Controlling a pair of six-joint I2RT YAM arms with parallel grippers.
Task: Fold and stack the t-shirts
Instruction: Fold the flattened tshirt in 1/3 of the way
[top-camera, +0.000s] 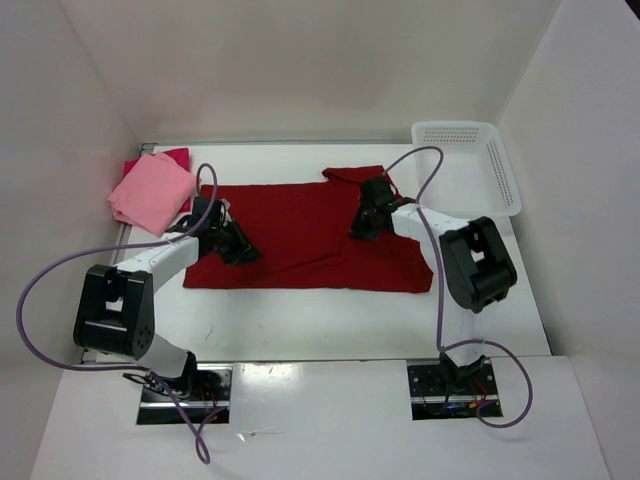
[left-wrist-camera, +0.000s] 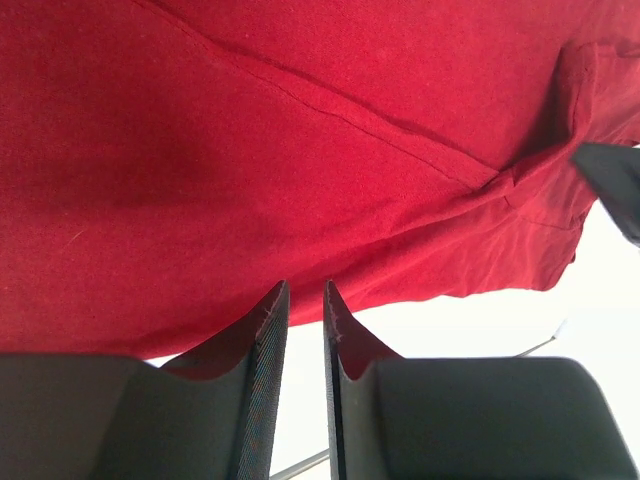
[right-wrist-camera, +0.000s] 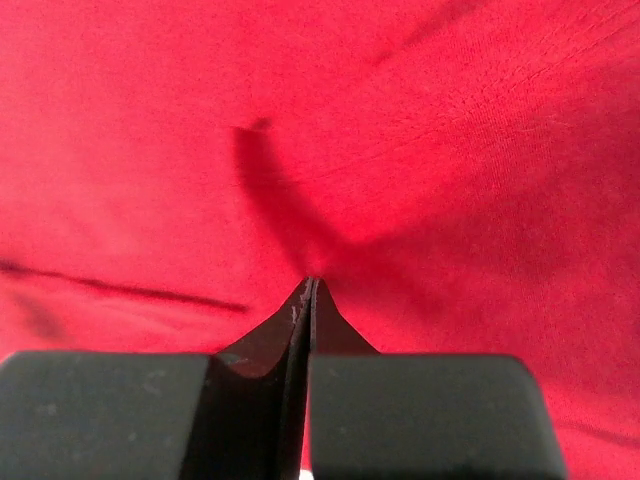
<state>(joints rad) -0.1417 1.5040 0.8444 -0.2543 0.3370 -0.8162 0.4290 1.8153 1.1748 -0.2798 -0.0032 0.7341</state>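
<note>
- Red cloth filled the middle of the table (top-camera: 300, 320): the dark red t-shirt (top-camera: 300, 235) lay spread flat, one sleeve poking out at its one o'clock corner.
- At ten o'clock I saw the light pink t-shirt (top-camera: 150, 195) folded on top of the magenta t-shirt (top-camera: 175, 157), so I judged those two done and stacked.
- My left gripper (left-wrist-camera: 305, 290) sat at the red shirt's eight o'clock edge, jaws a narrow slit apart. I could not tell whether cloth was caught there.
- My right gripper (right-wrist-camera: 310, 282), over the shirt just right of its middle, was closed tight. Cloth lay flat beneath its tips, so I judged nothing pinched.
- Left to do: folding the red shirt and adding it to the pile.
</note>
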